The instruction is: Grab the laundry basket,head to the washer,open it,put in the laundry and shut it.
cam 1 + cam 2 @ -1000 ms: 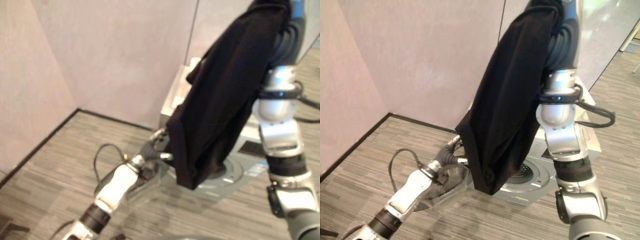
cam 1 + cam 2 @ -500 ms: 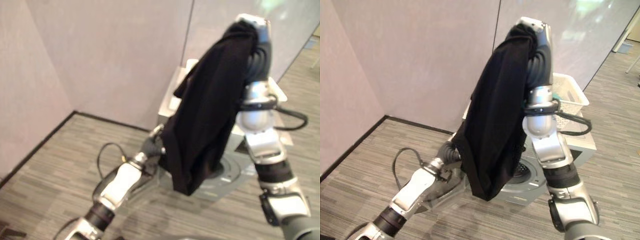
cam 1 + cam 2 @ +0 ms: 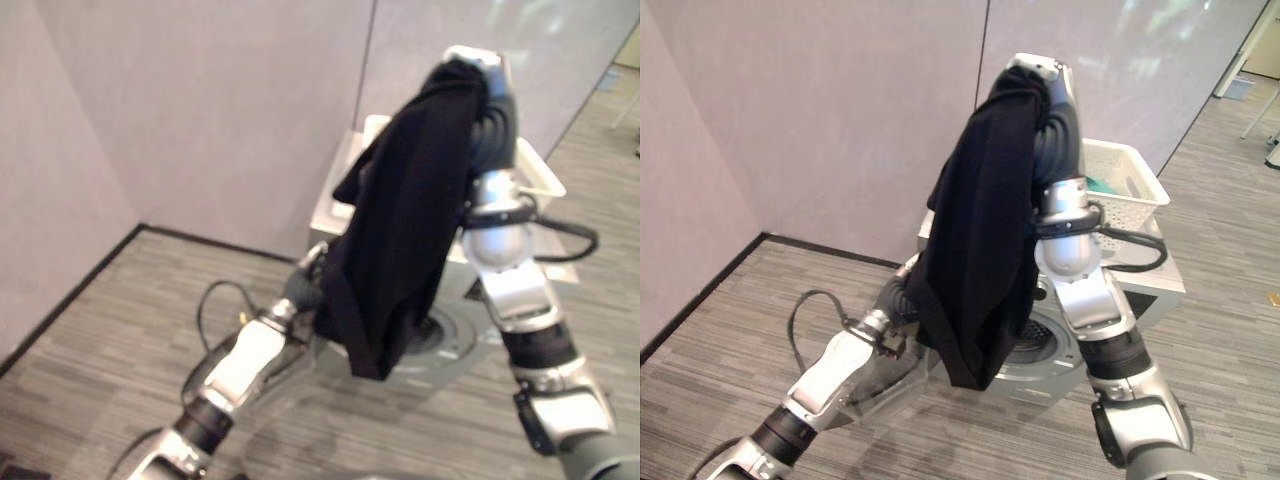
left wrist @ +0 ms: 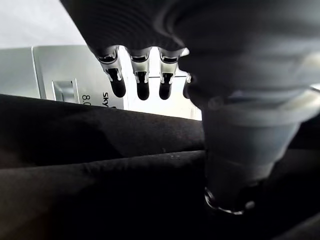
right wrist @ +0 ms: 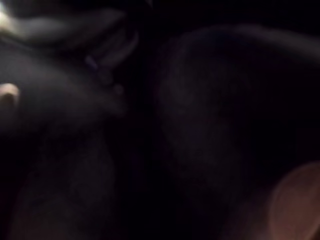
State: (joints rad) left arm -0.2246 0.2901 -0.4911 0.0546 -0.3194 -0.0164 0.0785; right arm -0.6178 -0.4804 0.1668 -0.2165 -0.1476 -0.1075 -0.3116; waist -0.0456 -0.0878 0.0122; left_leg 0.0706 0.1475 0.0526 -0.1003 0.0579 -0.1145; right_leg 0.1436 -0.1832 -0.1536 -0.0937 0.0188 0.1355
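A black garment (image 3: pixel 980 240) hangs from my raised right hand (image 3: pixel 1045 68), draped over it and down in front of the washer (image 3: pixel 1145 290). It covers the left part of the round drum opening (image 3: pixel 1025 345). In the right wrist view there is just dark cloth (image 5: pixel 200 125). My left hand (image 3: pixel 303 288) reaches low to the washer's front beside the clear open door (image 3: pixel 880 375), partly behind the garment's lower edge. Its fingers (image 4: pixel 142 75) are straight above the black cloth (image 4: pixel 100 175), with the washer's panel beyond them. The white laundry basket (image 3: pixel 1130 185) sits on top of the washer.
The washer stands against a pale wall (image 3: pixel 840 120) near a corner. Grey striped floor (image 3: pixel 720 380) spreads to the left and in front. The open door juts out toward me at floor level.
The whole view has shifted, bringing the basket on the washer into sight. My right arm with the garment now shows farther from the camera. My left hand stays by the door.
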